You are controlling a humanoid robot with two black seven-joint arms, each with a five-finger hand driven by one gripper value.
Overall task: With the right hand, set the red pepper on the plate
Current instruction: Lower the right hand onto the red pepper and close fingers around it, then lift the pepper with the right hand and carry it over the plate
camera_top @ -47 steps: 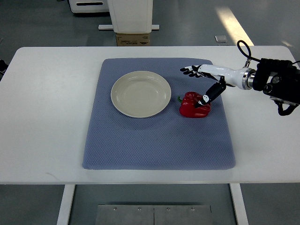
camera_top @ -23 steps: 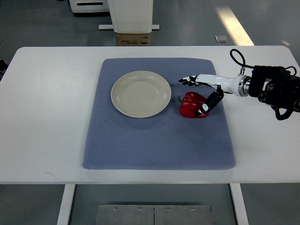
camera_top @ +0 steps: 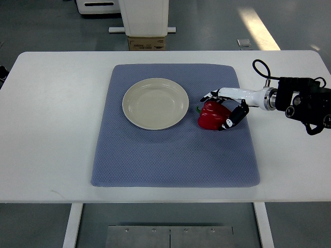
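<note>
A white table (camera_top: 51, 129) carries a blue-grey mat (camera_top: 170, 155) over its middle. On the mat lies the red pepper (camera_top: 211, 116), at 3 o'clock from the cream plate (camera_top: 155, 103) and just apart from it. The right hand (camera_top: 223, 109) reaches in from 3 o'clock, arm level, fingers (camera_top: 211, 96) curled over the pepper's far side and thumb (camera_top: 231, 119) pressed to its near right side. Beyond the table: grey floor, a cardboard box (camera_top: 147, 43) at 12 o'clock.

Single steep overhead view, robot's side
</note>
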